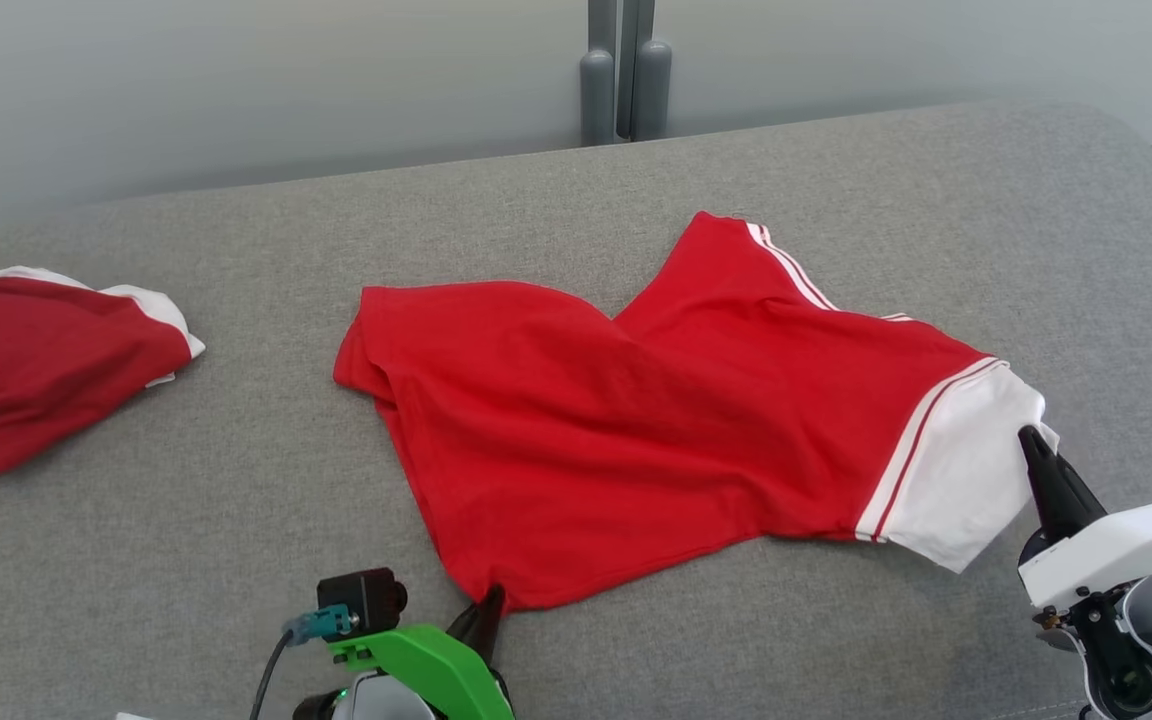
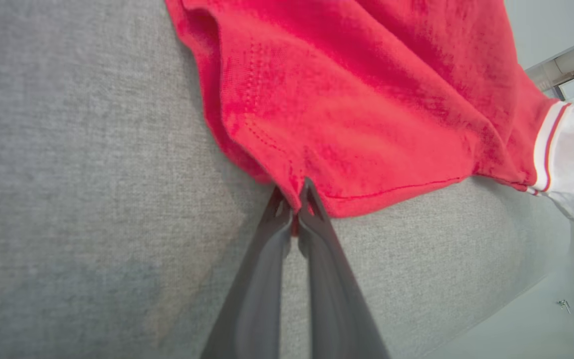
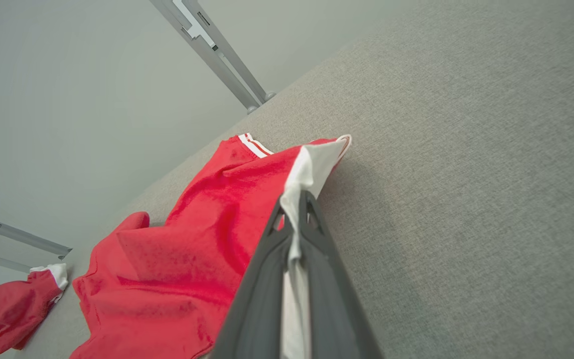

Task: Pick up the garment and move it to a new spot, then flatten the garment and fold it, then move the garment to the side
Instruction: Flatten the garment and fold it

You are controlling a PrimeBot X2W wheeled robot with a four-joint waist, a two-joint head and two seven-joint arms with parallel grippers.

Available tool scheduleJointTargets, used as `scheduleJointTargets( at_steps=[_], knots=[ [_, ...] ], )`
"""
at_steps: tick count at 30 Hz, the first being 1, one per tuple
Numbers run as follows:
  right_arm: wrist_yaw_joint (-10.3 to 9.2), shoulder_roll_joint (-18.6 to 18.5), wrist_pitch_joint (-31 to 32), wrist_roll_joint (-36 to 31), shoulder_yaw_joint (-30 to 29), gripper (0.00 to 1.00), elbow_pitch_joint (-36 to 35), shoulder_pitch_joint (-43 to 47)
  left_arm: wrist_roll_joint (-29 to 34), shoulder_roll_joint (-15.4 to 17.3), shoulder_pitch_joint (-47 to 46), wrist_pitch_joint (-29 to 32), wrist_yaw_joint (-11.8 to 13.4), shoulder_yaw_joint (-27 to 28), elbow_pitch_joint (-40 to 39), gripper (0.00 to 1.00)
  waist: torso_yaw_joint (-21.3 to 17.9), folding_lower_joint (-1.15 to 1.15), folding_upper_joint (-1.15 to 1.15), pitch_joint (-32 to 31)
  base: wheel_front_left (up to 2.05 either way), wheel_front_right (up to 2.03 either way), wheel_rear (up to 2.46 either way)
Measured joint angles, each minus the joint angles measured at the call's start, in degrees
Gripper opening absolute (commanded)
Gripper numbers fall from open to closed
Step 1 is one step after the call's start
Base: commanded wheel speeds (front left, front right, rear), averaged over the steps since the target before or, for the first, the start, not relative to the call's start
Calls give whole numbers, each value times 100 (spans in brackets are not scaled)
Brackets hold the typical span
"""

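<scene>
Out in the middle of the grey fabric-topped table (image 1: pixel 236 560) sits the garment (image 1: pixel 636 440), a red tee with white sleeve ends and thin white stripes. It's spread open but rumpled, with a ridge running across the chest and one edge curled under on the far left side.

Both hands have a hold of it. The left hand (image 1: pixel 489 605) is pinched shut on the near corner of the hem; in the left wrist view you can see a sliver of red cloth squeezed between the two dark fingers (image 2: pixel 317 234). The right hand (image 1: pixel 1031 440) is clamped on the white sleeve end, with white cloth running down between its fingers in the right wrist view.

Progress-wise, I'd say it's early. Most of the tee is lying on the table, with only the white sleeve end in the right hand lifted, and it isn't flat or folded at all. My guess is this two-point grip is for picking it up or tugging it smooth. So flattening, folding and shifting it aside all look left to do.

Off on the left edge there's a second red garment (image 1: pixel 36 360) in a loose bunch.

As for brands or writing: nothing I can read anywhere, no logo, tag or print.
</scene>
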Motion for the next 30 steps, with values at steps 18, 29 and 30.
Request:
scheduleJointTargets(
  at_steps=[18, 29, 30],
  knots=[
    [0, -197, -2, 277, -77, 0, -835, -647, 34, 937, -203, -253, 212, 817, -2435, 0, 183, 0, 0, -270, 0, 0, 0],
    [0, -174, 371, 687, -123, 0, -1978, -1133, 1, 1550, -926, 275, 495, 1384, -4001, 0, 139, 0, 0, -471, 0, 0, 0],
    [0, -163, 388, 739, -129, 0, -2082, -1195, 3, 1596, -1022, 338, 513, 1426, -4099, 0, 123, 0, 0, -478, 0, 0, 0]
  ],
)
